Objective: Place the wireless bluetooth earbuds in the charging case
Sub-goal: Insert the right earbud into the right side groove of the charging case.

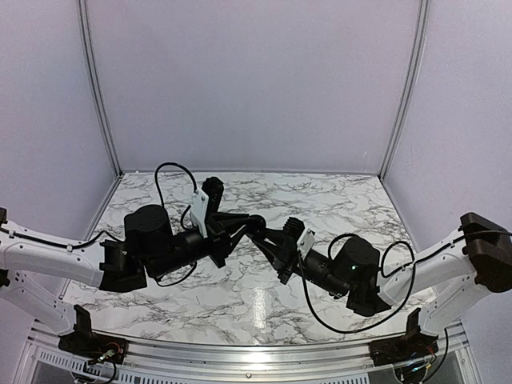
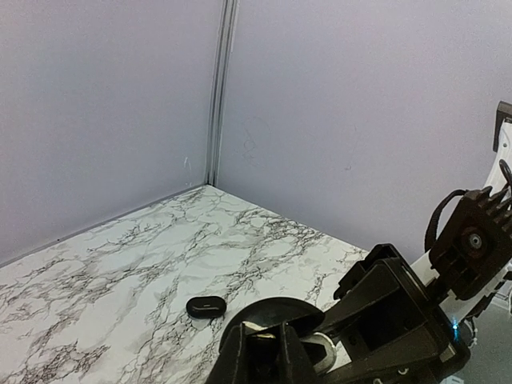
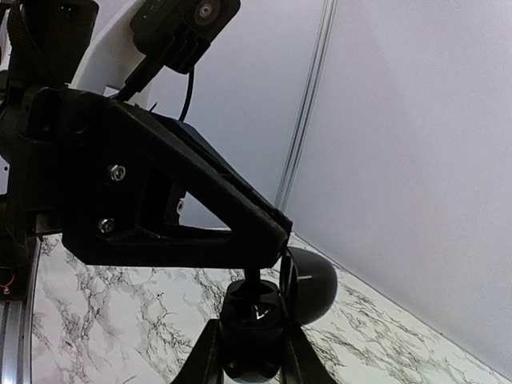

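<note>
The left gripper (image 1: 246,222) and right gripper (image 1: 260,234) meet tip to tip over the middle of the white marble-patterned table (image 1: 336,196). With the black rounded charging case (image 3: 314,283) between them, they bar the way across the centre. A small glossy black oval piece (image 2: 206,306) lies on the marble just beyond. Past it the tabletop runs bare to the pale lilac walls (image 1: 256,80), which close off the back and both sides.

There are two arms (image 1: 152,240), one charging case (image 3: 314,285), one black oval pebble (image 2: 206,306), one marble table (image 1: 336,200).
</note>
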Controlling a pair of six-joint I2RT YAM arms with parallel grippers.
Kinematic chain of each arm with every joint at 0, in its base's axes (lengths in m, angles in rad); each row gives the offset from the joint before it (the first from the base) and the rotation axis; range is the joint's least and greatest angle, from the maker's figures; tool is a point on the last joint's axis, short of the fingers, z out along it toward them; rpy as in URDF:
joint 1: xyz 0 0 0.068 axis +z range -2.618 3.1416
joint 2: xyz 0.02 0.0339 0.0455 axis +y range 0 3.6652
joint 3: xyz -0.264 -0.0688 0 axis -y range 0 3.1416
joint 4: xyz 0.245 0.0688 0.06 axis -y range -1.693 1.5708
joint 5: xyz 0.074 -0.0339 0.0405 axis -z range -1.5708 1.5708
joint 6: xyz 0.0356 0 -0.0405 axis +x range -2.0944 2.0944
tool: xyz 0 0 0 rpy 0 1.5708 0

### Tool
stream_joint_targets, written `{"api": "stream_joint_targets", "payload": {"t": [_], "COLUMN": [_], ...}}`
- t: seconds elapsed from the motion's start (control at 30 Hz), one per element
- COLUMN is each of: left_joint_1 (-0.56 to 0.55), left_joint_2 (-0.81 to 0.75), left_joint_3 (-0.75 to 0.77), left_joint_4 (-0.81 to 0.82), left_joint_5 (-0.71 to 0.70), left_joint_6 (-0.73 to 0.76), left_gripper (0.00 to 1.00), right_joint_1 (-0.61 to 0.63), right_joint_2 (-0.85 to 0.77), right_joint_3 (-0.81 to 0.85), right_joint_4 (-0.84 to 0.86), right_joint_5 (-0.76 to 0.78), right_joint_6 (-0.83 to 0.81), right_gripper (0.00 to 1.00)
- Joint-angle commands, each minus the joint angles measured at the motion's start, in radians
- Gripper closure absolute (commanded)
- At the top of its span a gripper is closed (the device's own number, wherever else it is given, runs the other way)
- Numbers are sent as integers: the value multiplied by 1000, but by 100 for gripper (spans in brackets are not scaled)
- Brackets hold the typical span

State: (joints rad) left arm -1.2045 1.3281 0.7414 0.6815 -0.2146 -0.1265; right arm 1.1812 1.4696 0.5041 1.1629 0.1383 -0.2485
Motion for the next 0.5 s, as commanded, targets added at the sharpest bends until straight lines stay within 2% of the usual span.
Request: {"api": "stream_joint_targets", "payload": {"t": [0.0,0.23,0.47], "left_joint_1": [-21,-27,-30], "left_joint_2": [21,34,47], "left_joint_3": [29,34,46], "left_joint_4": [-10,-28,-46], "left_joint_5": [45,24,-16], "left_joint_6": [-6,-18,-27], "left_gripper": [93,92,90], "right_joint_1": [7,8,7], "right_joint_2": [-18,-25,-32], "right_joint_3": [19,11,-12], "right_joint_4": [59,58,100], "right_joint_5": [53,130,71], "right_joint_6": [18,20,14], "right_gripper": [100,100,100]}}
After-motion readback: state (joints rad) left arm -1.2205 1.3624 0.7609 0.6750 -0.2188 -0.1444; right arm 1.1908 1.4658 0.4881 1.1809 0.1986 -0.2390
